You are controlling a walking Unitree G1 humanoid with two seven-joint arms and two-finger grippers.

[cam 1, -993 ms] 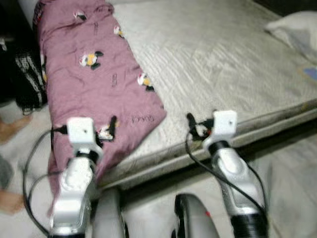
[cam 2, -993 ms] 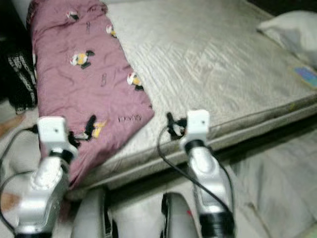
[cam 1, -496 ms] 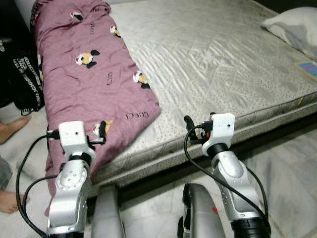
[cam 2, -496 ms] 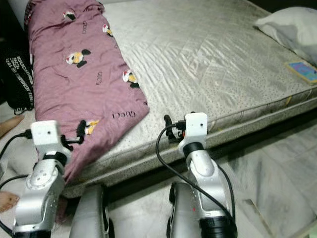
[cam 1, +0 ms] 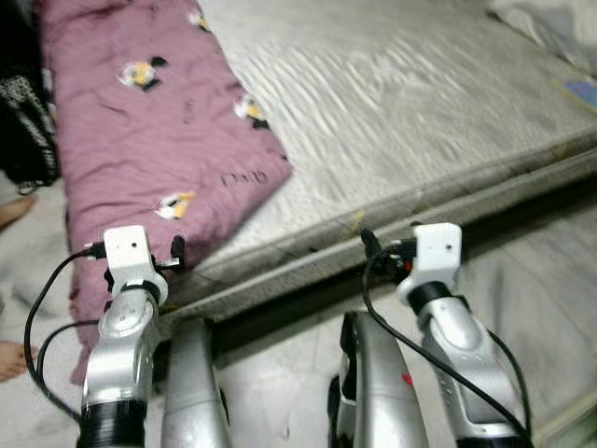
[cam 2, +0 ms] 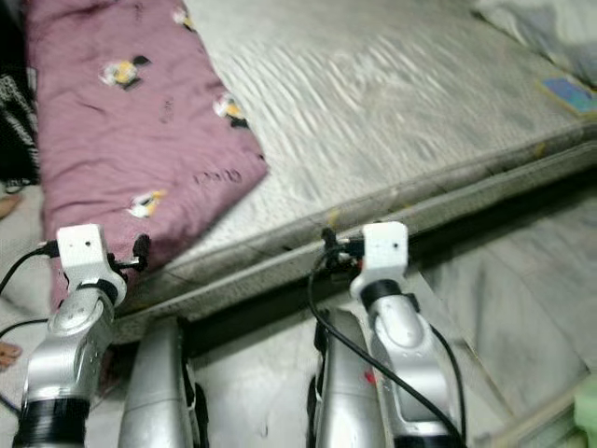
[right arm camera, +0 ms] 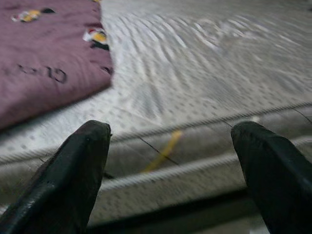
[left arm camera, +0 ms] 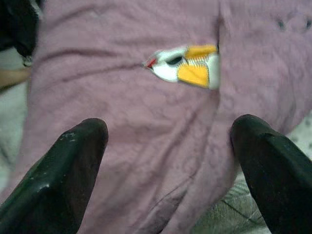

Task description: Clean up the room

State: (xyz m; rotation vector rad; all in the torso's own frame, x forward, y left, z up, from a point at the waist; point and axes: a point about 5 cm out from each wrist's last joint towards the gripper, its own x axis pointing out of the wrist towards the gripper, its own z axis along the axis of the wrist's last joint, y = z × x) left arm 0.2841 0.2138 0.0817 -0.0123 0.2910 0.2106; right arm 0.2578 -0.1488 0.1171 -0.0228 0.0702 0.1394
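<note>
Bed: the grey quilted mattress (cam 1: 401,103) lay bare over most of its top, its near edge running slantwise in front of the robot.
Blanket: a mauve blanket (cam 1: 140,140) printed with small cartoon figures lay along the left part of the bed, one corner resting on the mattress top and its lower end hanging over the bed's near edge toward the floor.
Floor: pale floor (cam 1: 280,373) showed below the bed's near edge.
Pillow: a pale pillow (cam 1: 550,19) sat at the far right corner of the bed, blurred.
Left gripper: the left gripper (left arm camera: 170,161) hovered just off the bed's near edge, pointed at the hanging blanket; its jaws stood wide apart and held nothing.
Right gripper: the right gripper (right arm camera: 170,165) faced the bare side of the bed, right of the blanket's corner; its jaws were spread wide and empty.
Person: a bare foot (cam 1: 11,359) rested on the floor left of the bed.
</note>
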